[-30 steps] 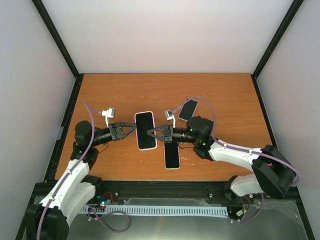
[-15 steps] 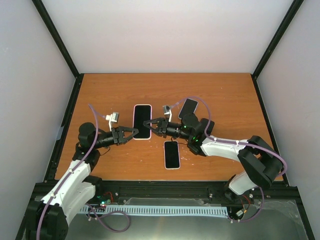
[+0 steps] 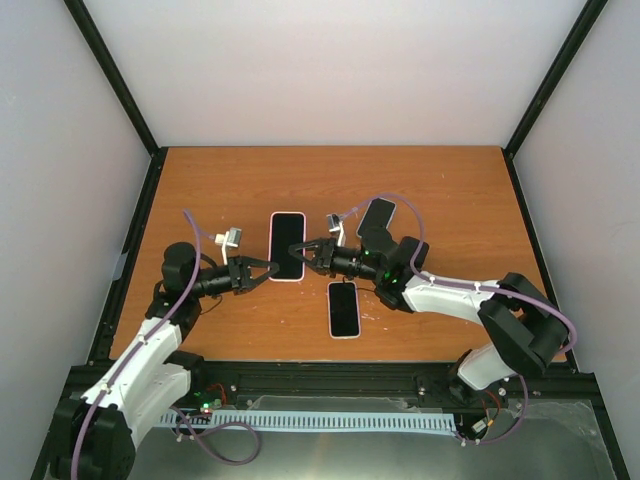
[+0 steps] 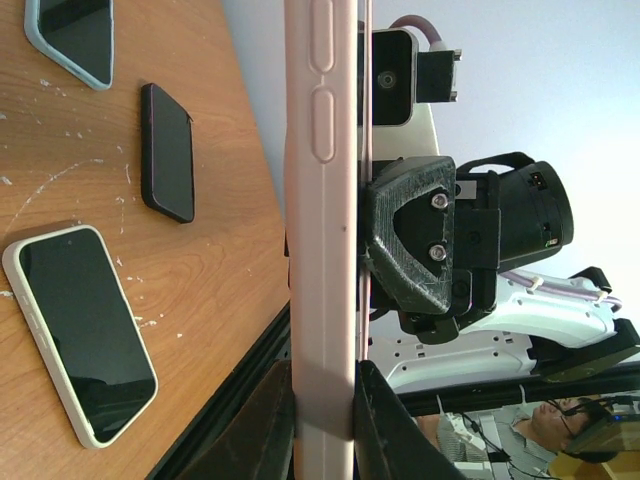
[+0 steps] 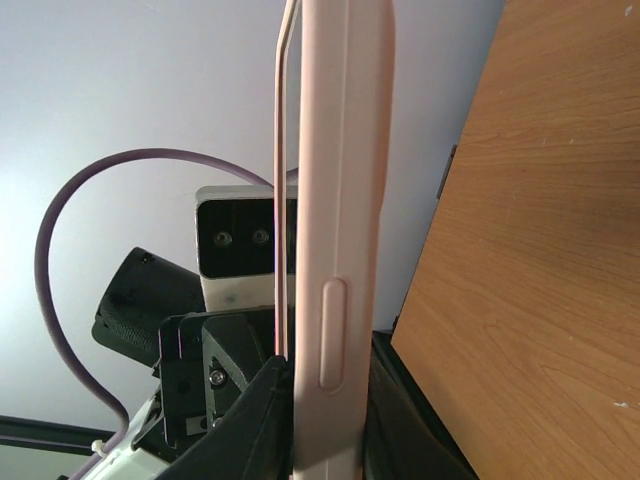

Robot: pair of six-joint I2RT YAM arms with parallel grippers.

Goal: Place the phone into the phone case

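One pink phone case (image 3: 287, 246), dark face up inside its rim, is held off the counter (image 3: 450, 190) between the two arms, left of centre. Left fingers (image 4: 268, 425) are closed on its near-left end, one pressed to each flat side. Right fingers (image 5: 255, 430) are clamped the same way on its right long edge. I cannot tell whether a phone sits fully inside it. Two phone-shaped things lie flat on the counter in the top view: one white-rimmed phone (image 3: 343, 309) just in front of the right fingers, and one pale-blue-rimmed phone behind the right arm. The left wrist view adds a third, black phone, mostly hidden under the right arm in the top view. That makes four in all: one held, three lying apart.
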